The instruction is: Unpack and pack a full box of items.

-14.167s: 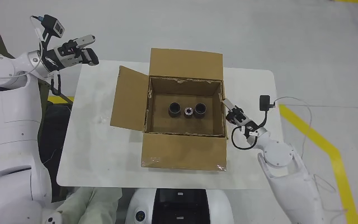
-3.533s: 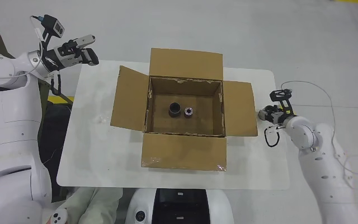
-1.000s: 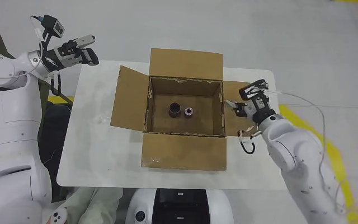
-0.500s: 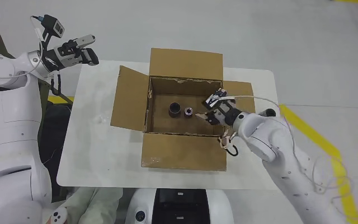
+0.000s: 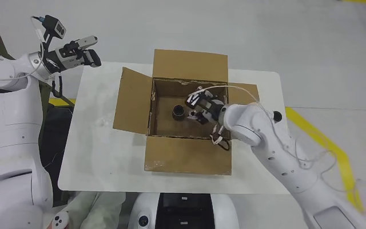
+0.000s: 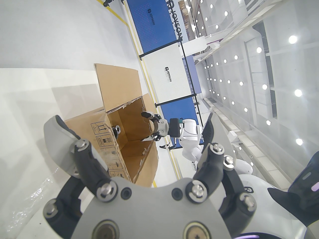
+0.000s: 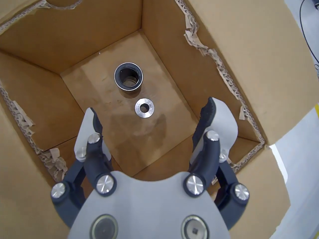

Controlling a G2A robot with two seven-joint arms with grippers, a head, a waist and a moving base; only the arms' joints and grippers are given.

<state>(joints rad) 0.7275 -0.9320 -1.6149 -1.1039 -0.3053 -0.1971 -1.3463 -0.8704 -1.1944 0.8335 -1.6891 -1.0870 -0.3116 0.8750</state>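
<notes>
Open cardboard box (image 5: 189,156) is sitting mid tabletop (image 5: 91,143), all four flaps folded out. Right hand (image 7: 151,106) is hovering inside the box opening, fingers spread wide, released and gripping nothing. Two items are lying on the box floor: a black cylindrical sleeve (image 7: 128,76) standing upright with its bore facing up, and a small silver ring (image 7: 144,107) lying flat just beside it, not touching. The silver ring is sitting below the gap between the right fingers, and the black sleeve is lying just past the fingertips. Left hand (image 5: 86,50) is hanging over the far left corner of the tabletop, well apart from the box, fingers spread, released, empty.
</notes>
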